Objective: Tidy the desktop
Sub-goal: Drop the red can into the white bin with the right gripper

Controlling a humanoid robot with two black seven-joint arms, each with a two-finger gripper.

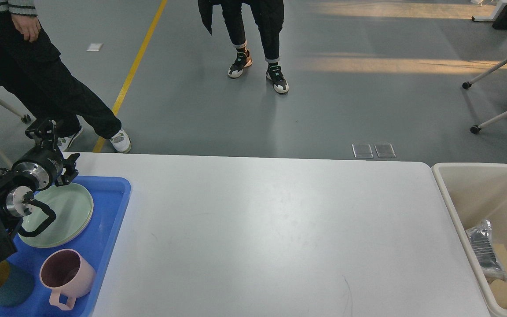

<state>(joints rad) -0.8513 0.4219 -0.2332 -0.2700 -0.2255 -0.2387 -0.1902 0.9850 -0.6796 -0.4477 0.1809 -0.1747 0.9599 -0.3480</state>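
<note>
Left end effector (pixel 53 152): spread indeterminate, nothing visibly held, above green plate (pixel 66 213); white bench (pixel 271 229) alongside; right end effector partly seen over cream bin

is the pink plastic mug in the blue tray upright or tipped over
Upright: the pink plastic mug stands in the blue tray, round mouth facing up, inside looks empty.

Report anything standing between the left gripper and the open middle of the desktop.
Nothing visible does. The left gripper hangs over the far end of the blue tray, above the green plate; the desktop to its right lies bare up to the cream bin.
</note>
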